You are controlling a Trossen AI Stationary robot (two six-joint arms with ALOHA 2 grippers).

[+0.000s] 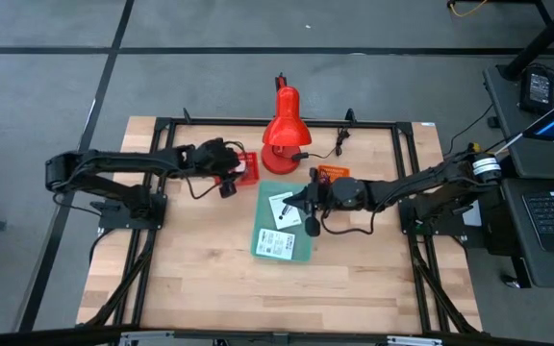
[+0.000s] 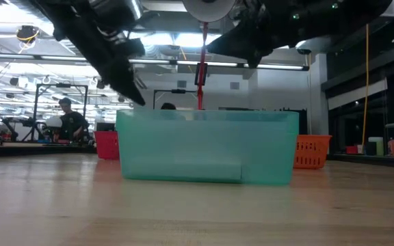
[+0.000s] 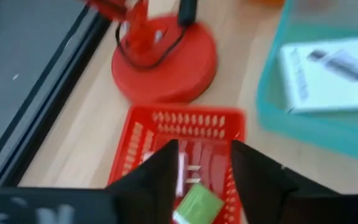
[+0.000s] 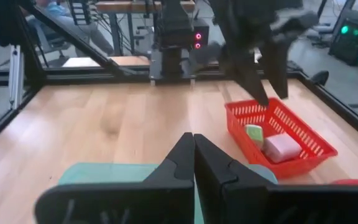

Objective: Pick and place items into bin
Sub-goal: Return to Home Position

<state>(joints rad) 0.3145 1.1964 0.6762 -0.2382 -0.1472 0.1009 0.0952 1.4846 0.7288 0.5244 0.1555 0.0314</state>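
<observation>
Above the red basket, the left gripper hung with fingers spread; the green block and pink cube lay inside it. The right gripper, fingers pressed together, hovered over the teal bin, which held 2 white cards, their print too blurred to read.

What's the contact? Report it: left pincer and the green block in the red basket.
Apart. The right wrist view shows the left pincer open above the red basket, with clear air down to the green block.
</observation>
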